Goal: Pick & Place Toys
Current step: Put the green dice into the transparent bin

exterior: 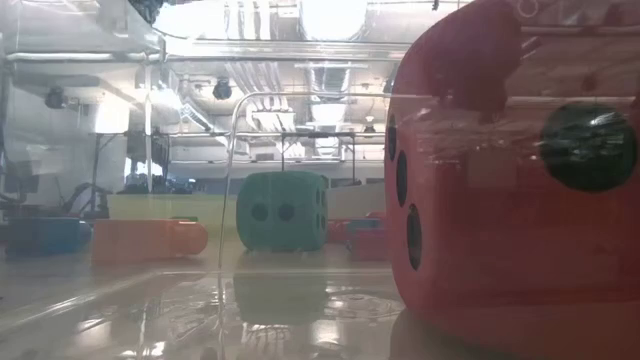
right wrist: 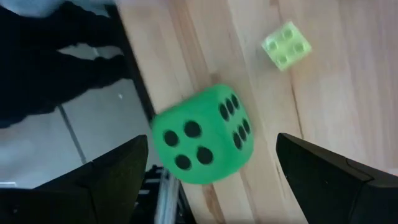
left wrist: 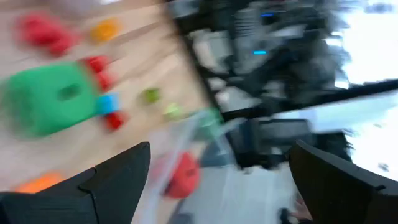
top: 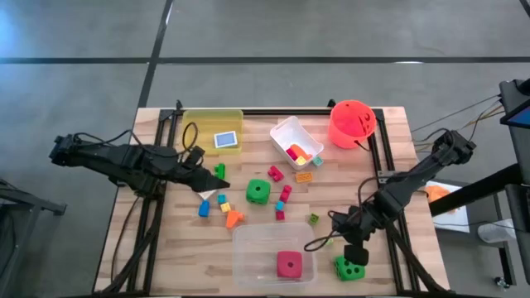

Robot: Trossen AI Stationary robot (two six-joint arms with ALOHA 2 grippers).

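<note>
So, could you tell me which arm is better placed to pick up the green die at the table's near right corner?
The right. The right gripper hangs open just above that green die, which sits between its fingers in the right wrist view. The left gripper is open too, but far across the table near the small blocks.

The table (top: 166,248) has a pale wooden plank top, edged with a dark frame. Around it the floor (top: 273,33) is smooth grey concrete, crossed by dark seam lines, one running left to right beyond the far edge and one slanting off at the far left. Seen level across the top, the room behind is a wide workshop: pipes and ducts (exterior: 300,70) run under the ceiling, a bright ceiling light (exterior: 330,15) glares overhead, and benches show dimly at the far left.
</note>
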